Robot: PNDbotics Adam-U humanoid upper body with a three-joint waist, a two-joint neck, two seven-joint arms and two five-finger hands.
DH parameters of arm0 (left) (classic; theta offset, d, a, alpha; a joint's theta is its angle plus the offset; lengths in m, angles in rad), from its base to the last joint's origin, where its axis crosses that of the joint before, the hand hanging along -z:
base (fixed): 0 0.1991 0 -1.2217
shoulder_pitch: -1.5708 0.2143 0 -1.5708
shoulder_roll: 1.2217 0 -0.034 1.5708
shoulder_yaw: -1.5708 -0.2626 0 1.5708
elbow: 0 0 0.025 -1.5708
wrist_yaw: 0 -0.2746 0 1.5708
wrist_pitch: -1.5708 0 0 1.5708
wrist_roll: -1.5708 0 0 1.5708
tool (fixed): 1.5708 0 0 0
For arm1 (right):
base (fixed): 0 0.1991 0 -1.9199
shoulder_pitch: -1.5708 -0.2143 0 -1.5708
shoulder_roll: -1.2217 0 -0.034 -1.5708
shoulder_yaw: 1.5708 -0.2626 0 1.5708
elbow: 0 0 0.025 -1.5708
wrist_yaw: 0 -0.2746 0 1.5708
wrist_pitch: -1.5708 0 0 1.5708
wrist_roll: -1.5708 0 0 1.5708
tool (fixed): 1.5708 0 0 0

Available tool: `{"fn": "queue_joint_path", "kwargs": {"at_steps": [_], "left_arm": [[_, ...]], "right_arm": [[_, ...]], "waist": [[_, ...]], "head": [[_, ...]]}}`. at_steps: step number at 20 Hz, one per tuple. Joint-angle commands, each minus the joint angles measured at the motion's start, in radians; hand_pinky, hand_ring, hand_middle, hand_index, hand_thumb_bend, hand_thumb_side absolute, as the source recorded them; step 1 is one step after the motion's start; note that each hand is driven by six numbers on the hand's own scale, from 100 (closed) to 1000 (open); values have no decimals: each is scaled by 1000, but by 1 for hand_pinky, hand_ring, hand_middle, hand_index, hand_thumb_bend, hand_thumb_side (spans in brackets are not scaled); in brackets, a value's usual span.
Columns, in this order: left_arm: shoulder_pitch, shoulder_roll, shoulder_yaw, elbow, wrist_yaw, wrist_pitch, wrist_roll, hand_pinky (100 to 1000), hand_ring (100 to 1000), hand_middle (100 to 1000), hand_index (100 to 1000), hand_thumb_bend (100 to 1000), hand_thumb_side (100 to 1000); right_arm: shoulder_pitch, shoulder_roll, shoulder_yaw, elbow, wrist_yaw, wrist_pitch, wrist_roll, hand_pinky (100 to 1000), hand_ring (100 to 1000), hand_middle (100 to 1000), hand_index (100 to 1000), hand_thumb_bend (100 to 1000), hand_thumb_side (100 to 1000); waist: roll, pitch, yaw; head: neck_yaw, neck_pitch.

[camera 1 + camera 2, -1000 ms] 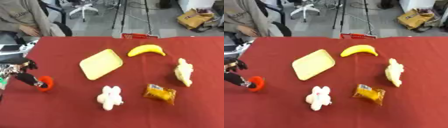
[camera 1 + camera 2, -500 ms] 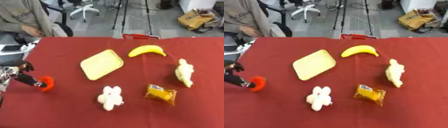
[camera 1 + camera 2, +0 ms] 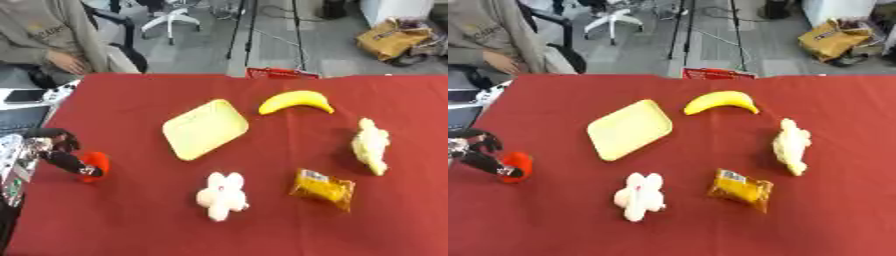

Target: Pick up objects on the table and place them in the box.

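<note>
At the table's left edge my left hand (image 3: 45, 148) holds a small red object (image 3: 95, 165), with dark fingers pinching its left side just above the red cloth. Spread over the table (image 3: 262, 225) lie a flat yellow tray (image 3: 206, 128), a banana (image 3: 296, 101), a pale yellow plush (image 3: 371, 146), an orange packet (image 3: 323, 188) and a white flower-shaped plush (image 3: 222, 195). A red basket (image 3: 282, 73) shows just beyond the far edge. My right hand appears in neither view.
A person sits past the far left corner, away from the objects. A phone and white items (image 3: 35, 96) lie off the table's left side. Chairs, a tripod and a brown bag (image 3: 398, 39) stand on the floor behind.
</note>
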Motion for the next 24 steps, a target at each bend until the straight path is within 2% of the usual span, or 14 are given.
{"fn": "queue_joint_path", "kwargs": {"at_steps": [1, 6, 8, 9, 10, 11, 13, 14, 16, 19, 24], "left_arm": [[-15, 27, -7, 15, 2, -14, -7, 749, 727, 760, 839, 850, 520], [-9, 13, -23, 30, 13, -32, -1, 706, 683, 741, 829, 823, 498], [-7, 7, -29, 36, 13, -36, 17, 664, 635, 718, 811, 781, 468], [-6, 5, -32, 40, 14, -38, 27, 624, 590, 685, 786, 721, 443], [-6, 3, -35, 42, 15, -40, 42, 624, 590, 685, 786, 721, 443], [-7, 2, -36, 43, 15, -40, 56, 552, 513, 605, 714, 591, 385], [-15, -1, -41, 48, 9, -36, 98, 498, 463, 544, 653, 495, 351], [-21, -3, -43, 50, 9, -34, 118, 473, 435, 515, 618, 420, 335], [-34, -4, -46, 48, 13, -33, 150, 462, 412, 495, 593, 327, 325], [-46, -4, -47, 39, 21, -32, 176, 462, 408, 492, 591, 288, 330], [-191, -16, -61, -80, 58, -64, 233, 462, 403, 492, 607, 358, 387]], "right_arm": [[-13, -22, -7, -10, 3, -1, -1, 751, 679, 846, 944, 395, 829], [-13, -21, -7, -10, 2, -1, -1, 751, 679, 846, 944, 394, 831], [-13, -20, -6, -9, 2, -1, -1, 751, 679, 847, 944, 394, 832], [-13, -20, -6, -9, 2, -1, 0, 751, 679, 847, 944, 393, 831], [-13, -21, -7, -9, 2, -1, -1, 751, 679, 847, 944, 393, 831], [-14, -21, -7, -9, 2, -1, -1, 751, 679, 847, 944, 393, 832], [-15, -21, -7, -9, 1, -1, -1, 751, 679, 847, 944, 393, 832], [-14, -21, -7, -9, 2, -1, -1, 751, 679, 847, 944, 393, 832], [-14, -21, -7, -9, 2, -1, -1, 751, 679, 847, 944, 393, 832], [-14, -21, -7, -9, 2, -1, -1, 751, 679, 847, 944, 393, 832], [-13, -20, -4, -7, 0, -2, 2, 751, 679, 847, 944, 393, 832]], "waist": [[7, -20, -1], [8, -19, -2], [9, -19, -3], [9, -19, -3], [9, -19, -4], [9, -19, -4], [8, -18, -5], [8, -18, -5], [7, -18, -6], [7, -18, -6], [4, -24, -5]], "head": [[5, -6], [6, -8], [6, -8], [6, -9], [6, -9], [6, -9], [7, -11], [8, -12], [7, -13], [6, -13], [5, -13]]}}
